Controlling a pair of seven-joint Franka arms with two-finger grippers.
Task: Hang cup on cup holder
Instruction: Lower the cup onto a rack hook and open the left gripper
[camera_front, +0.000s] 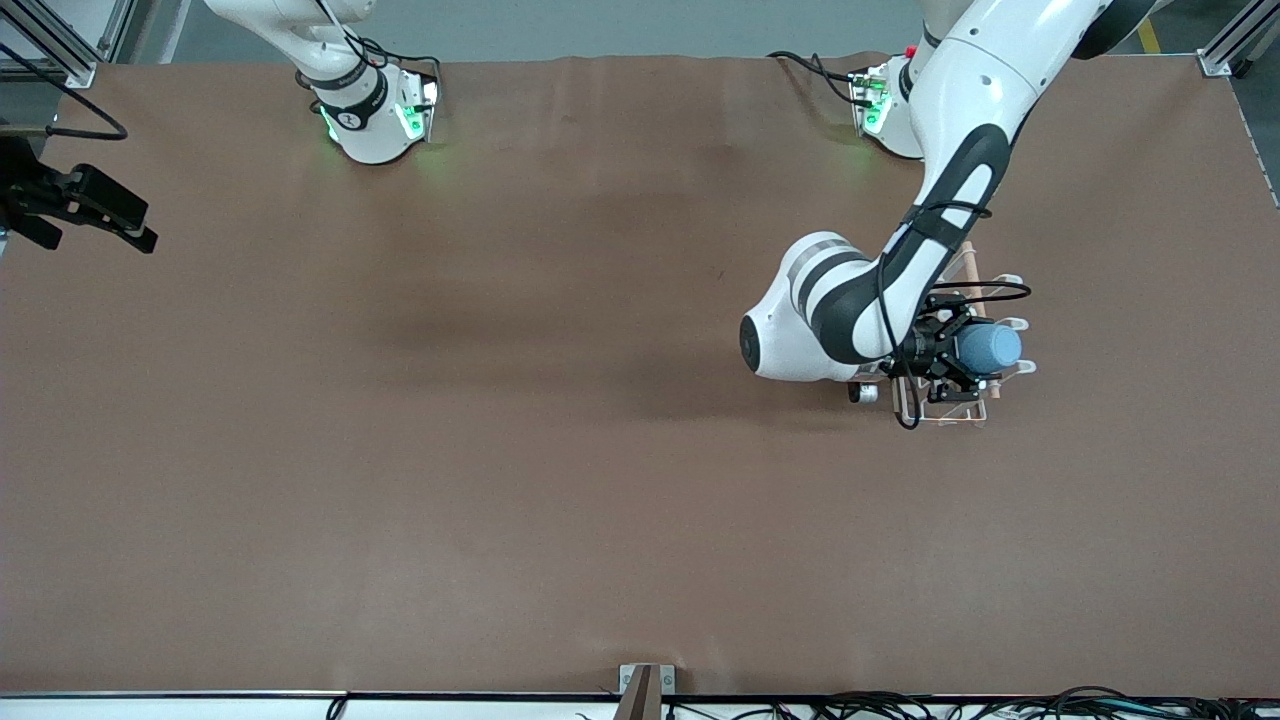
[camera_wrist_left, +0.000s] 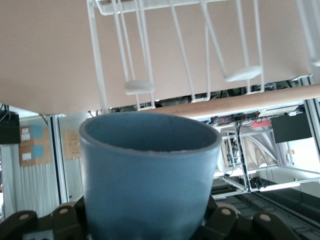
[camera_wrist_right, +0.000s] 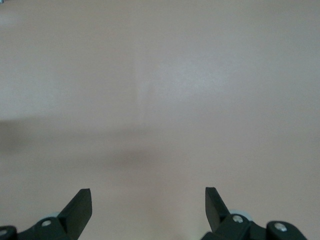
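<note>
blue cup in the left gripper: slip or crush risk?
The cup looks like smooth, plain plastic, so probably slippery. Its thick rim suggests it is stiff enough to resist crushing. Held sideways by the left gripper over the cup holder, its taper could let it creep out.

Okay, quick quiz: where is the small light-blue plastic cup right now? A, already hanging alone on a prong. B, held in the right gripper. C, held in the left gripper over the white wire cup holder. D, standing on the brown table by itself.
C: the left gripper is shut on the small light-blue plastic cup over the white wire cup holder; the right gripper is open and holds nothing.
</note>
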